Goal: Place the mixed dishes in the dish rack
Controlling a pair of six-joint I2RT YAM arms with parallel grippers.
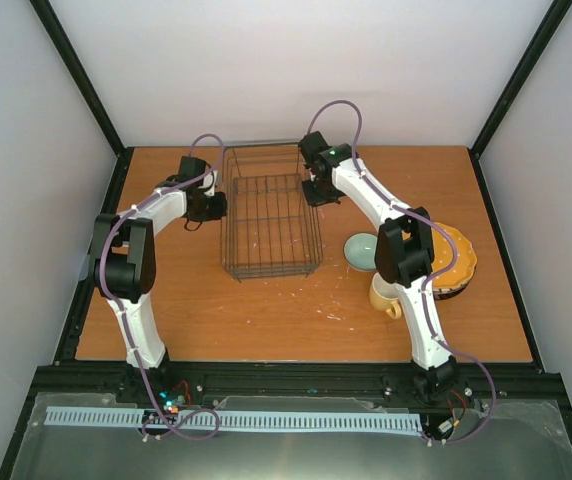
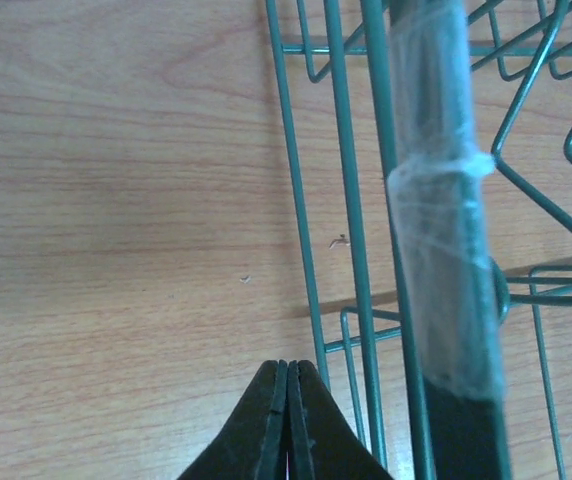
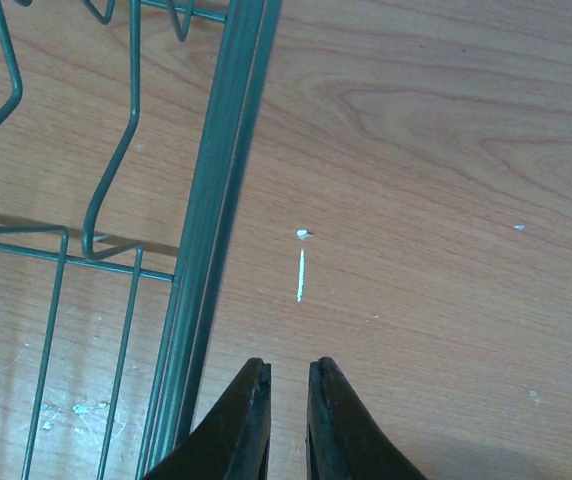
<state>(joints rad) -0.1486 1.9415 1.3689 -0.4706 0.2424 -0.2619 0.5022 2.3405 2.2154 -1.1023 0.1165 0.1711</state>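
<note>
Both empty, beside the dish rack (image 1: pixel 266 266): left end effector (image 2: pixel 287 364) is sitting clenched, right end effector (image 3: pixel 288 364) is gaping slightly.

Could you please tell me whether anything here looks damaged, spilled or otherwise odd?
One bar of the dish rack is wrapped in whitish film, like a repair, and white flecks litter the table beside it.

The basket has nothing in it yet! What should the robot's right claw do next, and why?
Probably swing the right claw away from the dish rack and toward the bowl. The rack is empty. That claw sits slightly open beside the rack's wall, holding nothing. The bowl, the mug and the stacked plates all wait on that claw's side, and the bowl looks nearest.
</note>
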